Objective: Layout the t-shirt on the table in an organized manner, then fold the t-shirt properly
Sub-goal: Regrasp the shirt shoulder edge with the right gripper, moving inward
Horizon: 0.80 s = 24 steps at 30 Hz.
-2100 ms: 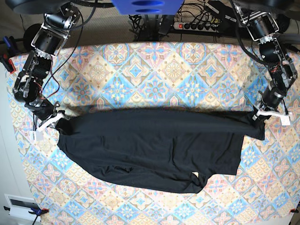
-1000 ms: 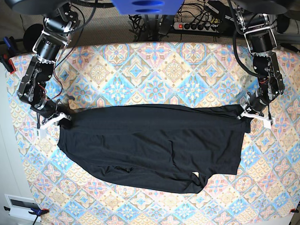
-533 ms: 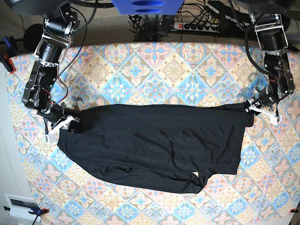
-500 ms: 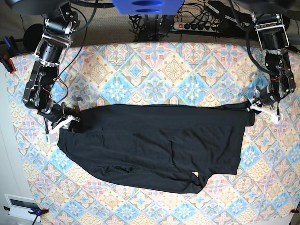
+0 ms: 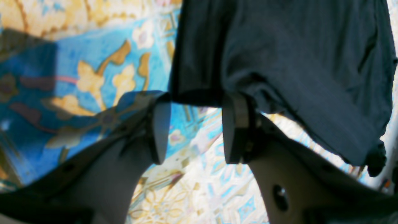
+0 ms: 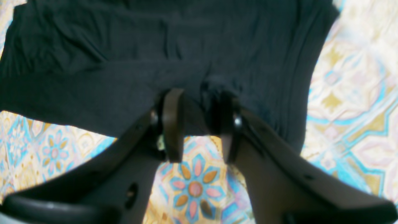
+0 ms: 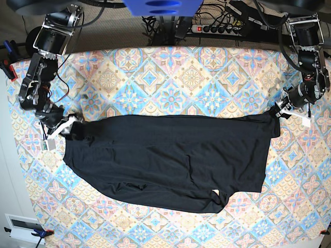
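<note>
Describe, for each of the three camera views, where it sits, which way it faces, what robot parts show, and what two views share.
Base: overhead, looking down on the table; both arms at the t-shirt corners.
Left wrist: on the left arm, looking along the left gripper, jaws apart at the shirt's edge.
Right wrist: on the right arm, looking along the right gripper, jaws apart at the shirt.
Shared: both wrist views show the black shirt over floral cloth.

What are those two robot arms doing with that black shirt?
They are laying out the black t-shirt on the patterned table. The left gripper and the right gripper sit at opposite ends of its far edge. In the wrist views, both grippers have their fingers parted, with the fabric at the fingertips rather than pinched. The shirt lies mostly flat, though its near edge is uneven and rumpled. No fold has been made yet.
</note>
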### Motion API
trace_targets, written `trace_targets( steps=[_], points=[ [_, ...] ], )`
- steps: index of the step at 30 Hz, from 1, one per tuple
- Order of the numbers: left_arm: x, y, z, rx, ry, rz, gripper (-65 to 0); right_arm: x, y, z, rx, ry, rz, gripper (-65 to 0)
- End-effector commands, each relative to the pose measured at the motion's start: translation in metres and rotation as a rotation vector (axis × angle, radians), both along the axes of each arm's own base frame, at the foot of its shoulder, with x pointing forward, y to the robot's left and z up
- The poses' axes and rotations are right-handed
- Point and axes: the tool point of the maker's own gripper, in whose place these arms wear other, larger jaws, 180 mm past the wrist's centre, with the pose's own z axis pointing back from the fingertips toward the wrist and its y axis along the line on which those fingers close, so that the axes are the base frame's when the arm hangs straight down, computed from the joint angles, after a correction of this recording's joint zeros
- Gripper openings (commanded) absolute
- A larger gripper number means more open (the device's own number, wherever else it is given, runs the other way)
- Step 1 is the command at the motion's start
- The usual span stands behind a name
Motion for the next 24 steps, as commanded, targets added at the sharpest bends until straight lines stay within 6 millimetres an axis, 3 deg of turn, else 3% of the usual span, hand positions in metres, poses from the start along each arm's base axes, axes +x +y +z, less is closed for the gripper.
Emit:
trace_targets(
  steps=[1,6,9,13,20,24],
  points=[
    [0.011,0.003,0.020,0.018,-0.063,-0.019,-38.2,0.005,0.007,0.013,-0.019,-0.041,0.044,-46.2],
    [0.016,-0.017,0.042,0.048,-0.127,-0.091,-38.2,0.006,0.049,0.016,-0.176,-0.084,0.270,-46.2],
    [0.018,-0.018,0.045,0.052,-0.135,-0.097,-38.2,0.001,0.071,0.003,-0.387,-0.088,0.415,-46.2],
    [0.011,-0.019,0.039,0.049,-0.115,-0.099,-38.2,-0.007,0.082,-0.018,-0.595,-0.071,0.530,-46.2],
    [-0.008,-0.032,0.018,0.009,-0.073,-0.090,-38.2,-0.021,0.117,-0.033,-0.643,-0.111,0.667,-46.2],
    [-0.010,-0.035,0.013,0.013,-0.061,-0.092,-38.2,-0.024,0.126,-0.036,-0.641,-0.113,0.696,-46.2]
  ],
)
